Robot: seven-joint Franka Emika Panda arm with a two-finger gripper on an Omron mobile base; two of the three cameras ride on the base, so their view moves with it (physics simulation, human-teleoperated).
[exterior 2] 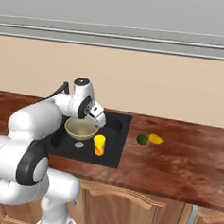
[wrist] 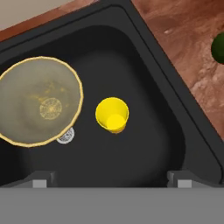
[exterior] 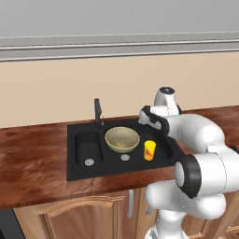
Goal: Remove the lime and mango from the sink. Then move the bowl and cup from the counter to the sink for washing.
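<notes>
Hand (wrist: 109, 179): it hangs above the large basin of the sink (exterior: 165, 156), its two tips set wide apart with nothing between them. In the hand view the cup lies between the tips, but well below them.
Cup (wrist: 112, 114): it stands upright on the floor of the large basin, just beside the bowl, on the side away from the faucet (exterior: 97, 111). It seems not to touch the bowl, but the gap is too small to be sure.
Bowl (wrist: 38, 99): it sits in the same basin, partly over the round drain (wrist: 65, 136).
Lime (exterior 2: 142, 139) and mango (exterior 2: 155, 138): both lie on the surface (exterior 2: 177, 161) outside the sink, just beside each other and near its edge.
Task state: judged from this, all four things are already where they should be.
Risk one: if the hand goes down again or swings low, a tip could hit the rim of the cup and tip it over, because the cup is tall and narrow.
Risk two: a knocked cup could roll against the bowl and push it.
Risk three: the arm (exterior: 196, 140) passes close over the sink edge; a wide swing toward the fruits could roll the lime, which is round, back into the basin or off the surface.
Safest move: probably to lift straight up, away from the sink.
</notes>
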